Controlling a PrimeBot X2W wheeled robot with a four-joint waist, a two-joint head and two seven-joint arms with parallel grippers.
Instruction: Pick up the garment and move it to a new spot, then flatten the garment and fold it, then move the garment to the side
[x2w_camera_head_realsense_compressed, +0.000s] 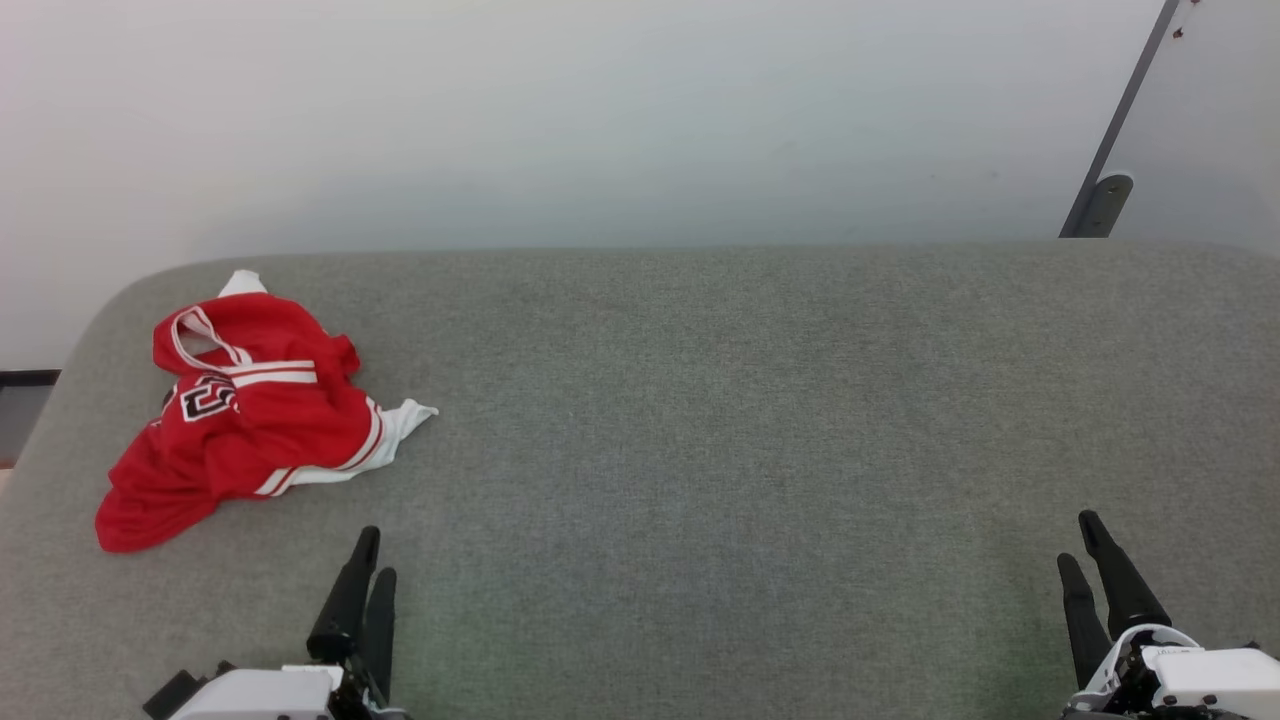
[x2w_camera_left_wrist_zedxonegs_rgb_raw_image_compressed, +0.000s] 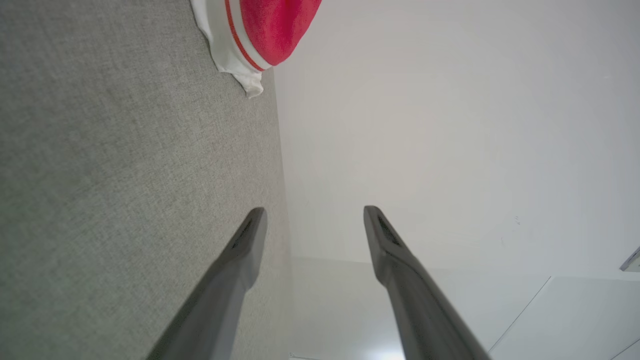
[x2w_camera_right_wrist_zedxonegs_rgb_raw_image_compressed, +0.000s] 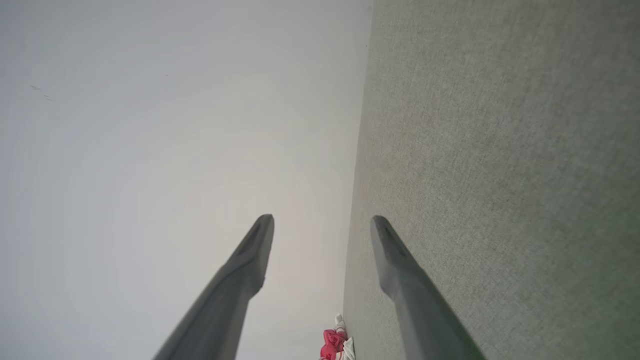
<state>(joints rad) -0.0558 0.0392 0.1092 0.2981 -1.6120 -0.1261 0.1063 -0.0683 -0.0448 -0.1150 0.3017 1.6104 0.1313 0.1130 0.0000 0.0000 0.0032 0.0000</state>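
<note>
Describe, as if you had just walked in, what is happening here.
Nothing is being handled yet. The garment lies crumpled at the left of a grey fabric surface. The robot's left gripper and right gripper sit at the near side, both open and empty, neither touching the garment.

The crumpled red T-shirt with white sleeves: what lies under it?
The red-and-white T-shirt lies on the grey woven fabric surface. Its crumpled folds cover whatever else might be beneath; that cannot be seen.
</note>
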